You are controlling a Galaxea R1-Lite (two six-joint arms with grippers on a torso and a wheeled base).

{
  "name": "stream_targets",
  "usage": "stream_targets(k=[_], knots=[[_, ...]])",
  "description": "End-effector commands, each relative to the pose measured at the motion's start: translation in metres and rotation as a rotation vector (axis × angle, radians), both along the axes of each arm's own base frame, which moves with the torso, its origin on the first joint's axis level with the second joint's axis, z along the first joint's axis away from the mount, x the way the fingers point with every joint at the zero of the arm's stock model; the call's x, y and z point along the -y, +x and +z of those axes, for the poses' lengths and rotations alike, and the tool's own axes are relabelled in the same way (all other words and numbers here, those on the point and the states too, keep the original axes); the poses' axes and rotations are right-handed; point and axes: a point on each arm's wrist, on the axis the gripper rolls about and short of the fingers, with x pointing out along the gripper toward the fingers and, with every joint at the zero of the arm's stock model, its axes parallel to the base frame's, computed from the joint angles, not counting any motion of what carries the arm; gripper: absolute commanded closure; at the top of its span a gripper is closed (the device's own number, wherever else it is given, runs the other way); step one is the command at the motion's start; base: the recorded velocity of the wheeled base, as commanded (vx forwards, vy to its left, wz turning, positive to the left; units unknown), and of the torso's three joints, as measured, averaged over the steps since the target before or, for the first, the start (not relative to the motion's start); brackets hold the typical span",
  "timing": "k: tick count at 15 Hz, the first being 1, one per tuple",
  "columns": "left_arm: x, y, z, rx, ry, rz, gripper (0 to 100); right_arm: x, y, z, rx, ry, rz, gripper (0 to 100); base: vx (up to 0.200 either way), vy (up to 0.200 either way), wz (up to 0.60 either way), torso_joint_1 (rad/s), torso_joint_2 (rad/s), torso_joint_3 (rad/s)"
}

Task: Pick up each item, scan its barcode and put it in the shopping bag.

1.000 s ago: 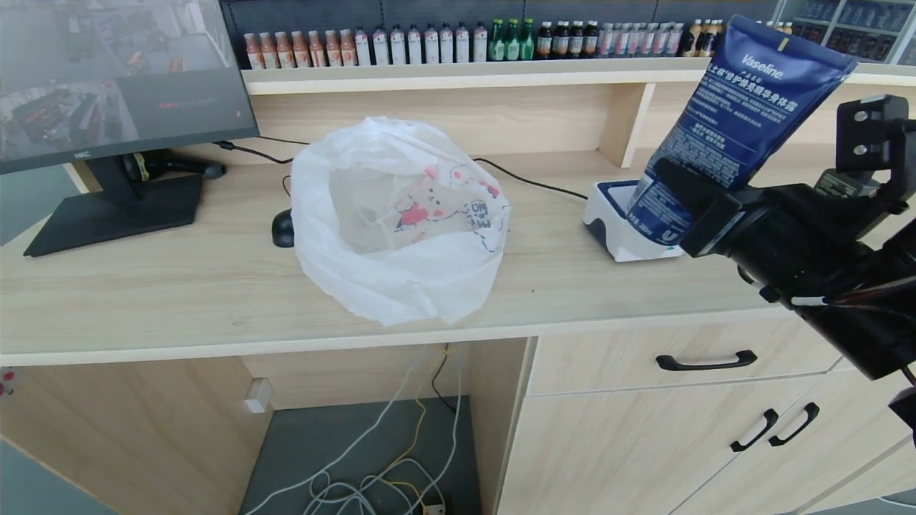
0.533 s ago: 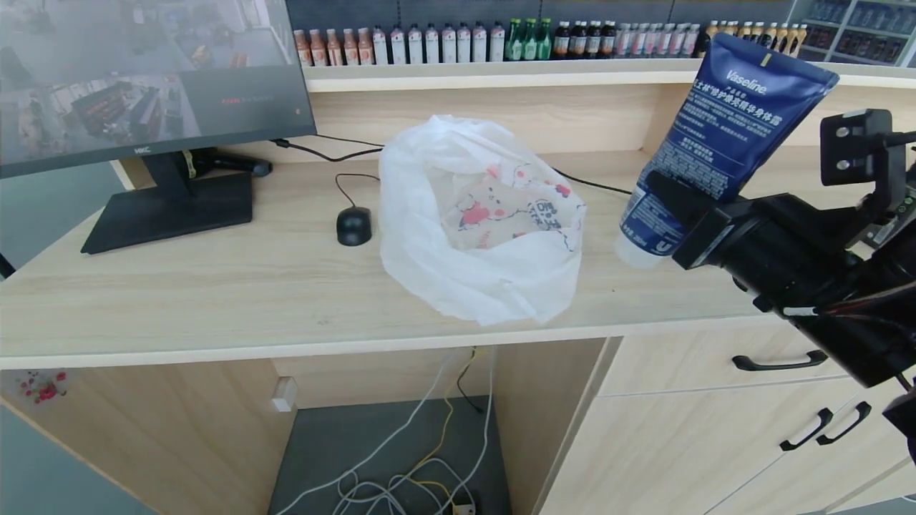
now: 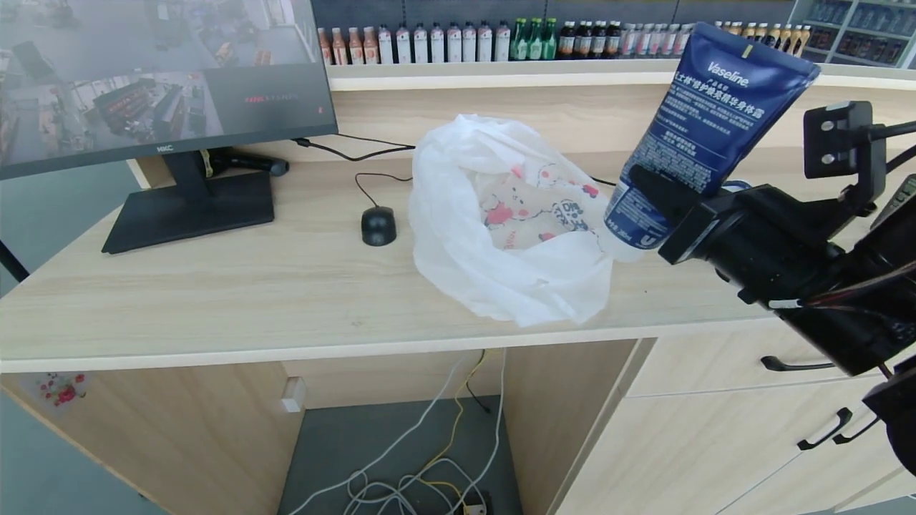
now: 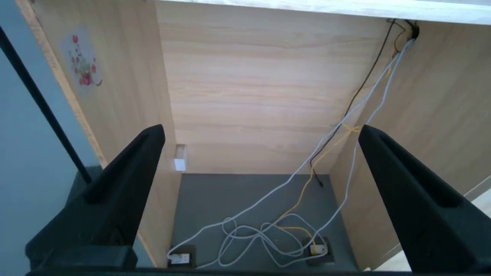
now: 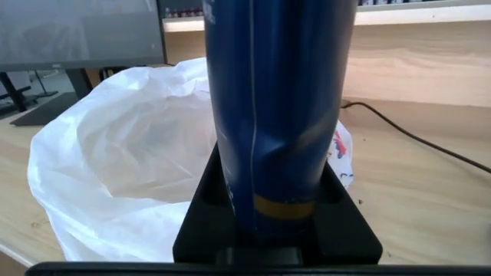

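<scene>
Just right of the bag (image 3: 501,236), the right gripper (image 3: 665,207) is clamped on the tube (image 3: 715,107), cap down, so bagging looks in hand; next it must go over the mouth and let go.

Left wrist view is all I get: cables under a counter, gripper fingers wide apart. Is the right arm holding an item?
Observer: Yes. The right gripper is shut on a blue tube, which is tilted with its cap end down.
Operator: Where's the bag relative to it?
Observer: The white shopping bag sits open on the counter, to the robot's left of the tube. In the head view the cap end overlaps the bag's right-hand rim. The tube is just right of the bag, not yet inside it.
</scene>
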Motion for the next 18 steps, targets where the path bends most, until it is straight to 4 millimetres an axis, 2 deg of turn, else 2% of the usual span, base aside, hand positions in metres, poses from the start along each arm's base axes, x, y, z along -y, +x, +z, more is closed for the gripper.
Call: stream_targets(k=[1, 5, 7, 8, 10, 12, 13, 18], knots=[[0.000, 0.000, 0.000, 0.001, -0.001, 0.001, 0, -0.009, 0.004, 0.000, 0.001, -0.002, 0.024, 100, 0.000, 0.000, 0.00, 0.000, 0.00, 0.000], [0.000, 0.000, 0.000, 0.001, -0.001, 0.001, 0, -0.047, 0.017, 0.005, 0.003, 0.015, 0.051, 100, 0.000, 0.000, 0.00, 0.000, 0.00, 0.000], [0.000, 0.000, 0.000, 0.002, -0.003, 0.001, 0, -0.055, 0.026, 0.012, 0.025, 0.037, 0.045, 100, 0.000, 0.000, 0.00, 0.000, 0.00, 0.000], [0.000, 0.000, 0.000, 0.002, -0.003, 0.001, 0, -0.065, 0.038, 0.012, 0.031, 0.050, 0.051, 100, 0.000, 0.000, 0.00, 0.000, 0.00, 0.000], [0.000, 0.000, 0.000, 0.002, 0.000, 0.001, 0, -0.094, 0.060, 0.003, 0.032, 0.063, 0.067, 100, 0.000, 0.000, 0.00, 0.000, 0.00, 0.000], [0.000, 0.000, 0.000, 0.002, -0.001, 0.001, 0, -0.124, 0.079, 0.003, 0.053, 0.115, 0.072, 100, 0.000, 0.000, 0.00, 0.000, 0.00, 0.000], [0.000, 0.000, 0.000, 0.001, -0.001, 0.001, 0, -0.130, 0.088, 0.004, 0.062, 0.124, 0.070, 100, 0.000, 0.000, 0.00, 0.000, 0.00, 0.000], [0.000, 0.000, 0.000, 0.001, 0.002, 0.001, 0, -0.139, 0.102, 0.013, 0.012, 0.091, 0.067, 100, 0.000, 0.000, 0.00, 0.000, 0.00, 0.000]])
